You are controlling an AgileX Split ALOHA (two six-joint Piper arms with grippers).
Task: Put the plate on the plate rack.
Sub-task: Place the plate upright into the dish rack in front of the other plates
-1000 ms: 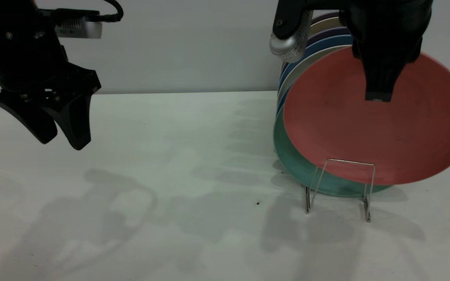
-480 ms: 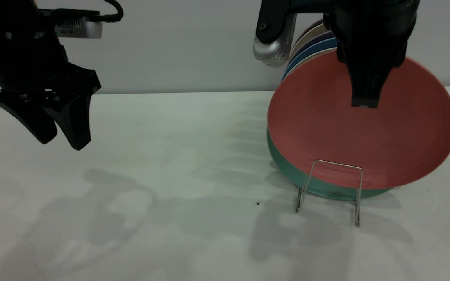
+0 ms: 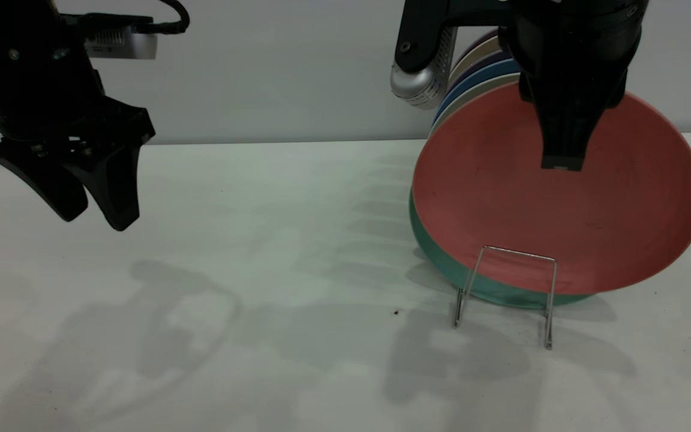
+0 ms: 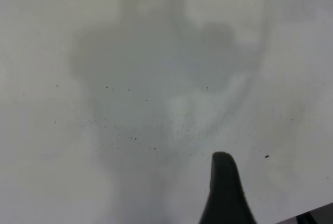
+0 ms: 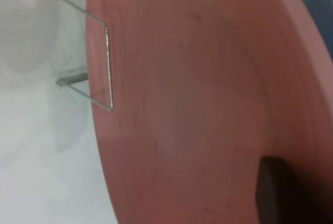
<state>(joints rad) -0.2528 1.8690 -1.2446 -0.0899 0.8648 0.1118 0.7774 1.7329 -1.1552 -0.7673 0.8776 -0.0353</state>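
Right hand (image 3: 561, 129) is clamped on the top rim of the salmon-pink plate (image 3: 561, 216), which sits upright behind the wire plate rack's (image 3: 504, 294) front loop against the mint-green plate (image 3: 441, 255), so I'd ease it straight down, then let go slowly; left hand (image 3: 90, 198) hangs spread apart, well clear.

Salmon-pink plate (image 3: 561, 204), silvery rack (image 3: 504, 288)

Exterior cam sits high and angled down, facing both arms across the white surface (image 3: 297, 198) with the wall behind. Left wrist cam looks straight down at bare surface from some height, one fingertip (image 4: 225, 193) in frame. Right wrist cam is very close on the plate (image 5: 208, 99) and plate rack (image 5: 99, 63), both shared with exterior.
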